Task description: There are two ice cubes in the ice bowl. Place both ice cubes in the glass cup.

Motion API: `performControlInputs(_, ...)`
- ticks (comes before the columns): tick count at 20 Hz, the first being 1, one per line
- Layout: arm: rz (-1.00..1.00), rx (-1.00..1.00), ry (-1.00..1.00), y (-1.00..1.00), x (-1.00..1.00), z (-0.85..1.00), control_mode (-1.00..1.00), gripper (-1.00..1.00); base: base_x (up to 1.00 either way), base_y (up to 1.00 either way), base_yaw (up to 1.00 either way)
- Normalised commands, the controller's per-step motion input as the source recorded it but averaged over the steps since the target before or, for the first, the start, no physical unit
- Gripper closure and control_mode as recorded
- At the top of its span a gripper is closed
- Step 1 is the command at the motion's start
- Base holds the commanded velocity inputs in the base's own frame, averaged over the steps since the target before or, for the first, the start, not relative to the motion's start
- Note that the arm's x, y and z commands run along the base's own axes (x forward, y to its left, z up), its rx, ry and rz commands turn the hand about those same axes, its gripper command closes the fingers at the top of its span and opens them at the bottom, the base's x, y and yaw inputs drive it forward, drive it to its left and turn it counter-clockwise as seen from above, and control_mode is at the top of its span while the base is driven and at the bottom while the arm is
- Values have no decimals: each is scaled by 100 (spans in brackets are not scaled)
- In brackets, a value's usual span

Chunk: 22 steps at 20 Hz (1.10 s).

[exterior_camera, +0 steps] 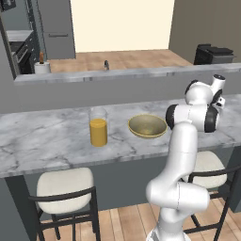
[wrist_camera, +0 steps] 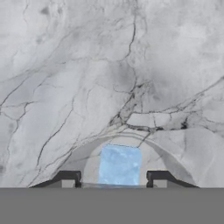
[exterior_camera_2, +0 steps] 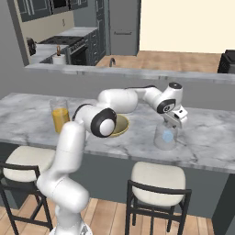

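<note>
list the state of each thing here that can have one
gripper: over the glass cup, an ice cube between its fingertips
ice cube: above the glass cup's mouth
glass cup: upright on the counter
ice bowl: upright, looks empty
tall glass: upright, partly full of orange liquid

Marble counter (exterior_camera_2: 211,142) under my hand: glass cup (exterior_camera_2: 165,137) directly below, ice bowl (exterior_camera: 147,126) and orange-juice glass (exterior_camera: 98,127) back toward my elbow.

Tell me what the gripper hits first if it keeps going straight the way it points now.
Most likely the ice cube, which lies dead ahead of the gripper inside the glass cup. The gap between them is unclear; behind it comes the cup's bottom on the marble counter.
</note>
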Motion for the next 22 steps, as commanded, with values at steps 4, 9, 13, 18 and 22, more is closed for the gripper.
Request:
performControlInputs(4, 0, 0, 0, 0, 3, 0, -100, -100, 0, 0, 0)
performControlInputs(9, 0, 0, 0, 0, 1, 0, -100, -100, 0, 0, 0)
performControlInputs(13, 0, 0, 0, 18, -41, 2, -100, -100, 0, 0, 0)
performControlInputs(18, 0, 0, 0, 78, -99, 10, -100, -100, 0, 0, 0)
performControlInputs(22, 0, -4, 0, 100, -100, 39, -100, -100, 0, 0, 0)
